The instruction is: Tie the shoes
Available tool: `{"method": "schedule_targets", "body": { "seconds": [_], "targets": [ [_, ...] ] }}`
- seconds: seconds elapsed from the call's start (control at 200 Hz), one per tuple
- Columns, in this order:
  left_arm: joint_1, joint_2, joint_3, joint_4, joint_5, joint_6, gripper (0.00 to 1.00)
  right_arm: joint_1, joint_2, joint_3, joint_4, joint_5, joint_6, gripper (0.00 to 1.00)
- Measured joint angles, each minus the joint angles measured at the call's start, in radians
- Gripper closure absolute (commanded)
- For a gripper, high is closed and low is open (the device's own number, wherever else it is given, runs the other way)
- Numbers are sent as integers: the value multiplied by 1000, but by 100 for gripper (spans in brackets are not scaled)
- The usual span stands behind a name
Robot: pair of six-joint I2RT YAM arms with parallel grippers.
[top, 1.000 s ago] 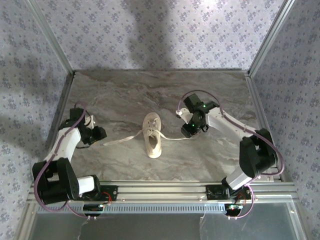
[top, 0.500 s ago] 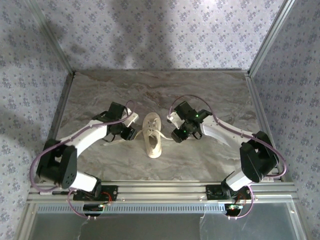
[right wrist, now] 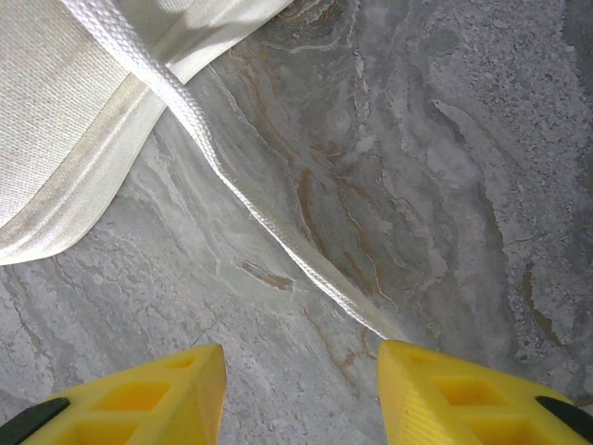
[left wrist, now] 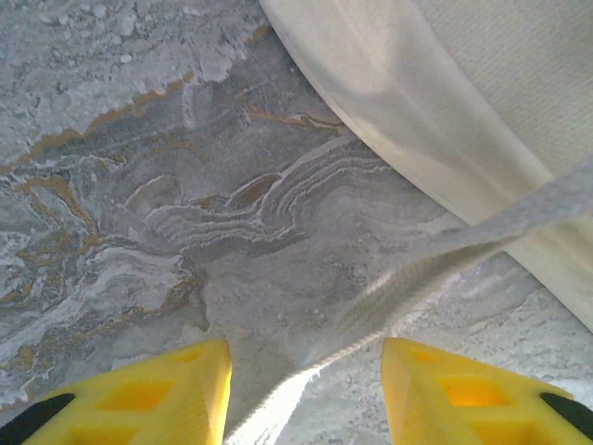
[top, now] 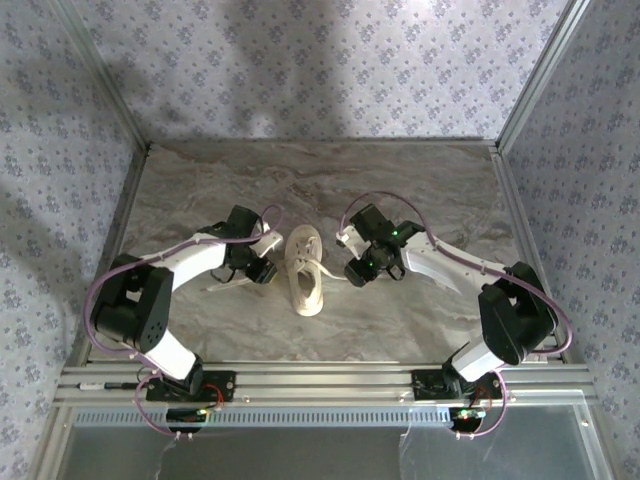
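top external: sneaker (top: 305, 272) sits mid table (top: 420, 180), left gripper (top: 260, 268) at its 9 o'clock, right gripper (top: 362, 266) at 3, fingers (left wrist: 167, 389) on both spread apart, nothing pinched. centre each lace (left wrist: 408, 278) between the fingers, drop low, then close.

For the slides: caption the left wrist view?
Open left tool straddling the white lace beside the cream sneaker on the marble table.

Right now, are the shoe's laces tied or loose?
Loose: the laces trail flat across the table on either side of the shoe.

Sneaker (top: 305, 272) blocks the middle; the far table (top: 320, 172) seems open.
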Motion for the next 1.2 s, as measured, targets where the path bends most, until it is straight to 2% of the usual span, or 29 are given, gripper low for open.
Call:
{"method": "schedule_targets", "body": {
  "seconds": [0.19,0.51,0.56,0.655,0.73,0.815,0.944,1.199],
  "targets": [
    [-3,0,-18,6,-1,-7,63,-7,0,0,0,0,11,52],
    [-3,23,-25,-21,-23,-15,61,-18,-28,0,12,-8,23,52],
    [-2,36,-13,-21,-29,-19,66,-18,-35,0,14,-8,23,52],
    [-4,46,5,-38,-51,-29,87,-18,-45,0,18,-7,25,52],
    [0,46,7,-39,-63,-41,98,-18,-58,0,18,-7,31,52],
    [-7,34,7,-43,-55,-40,100,-22,-82,0,18,-8,39,52],
    [-11,-53,-1,-54,-37,-44,100,-39,-130,-9,38,-16,53,52],
    [-28,-346,3,-24,19,-88,100,-58,-156,-21,117,-117,99,52]
  ]
}}
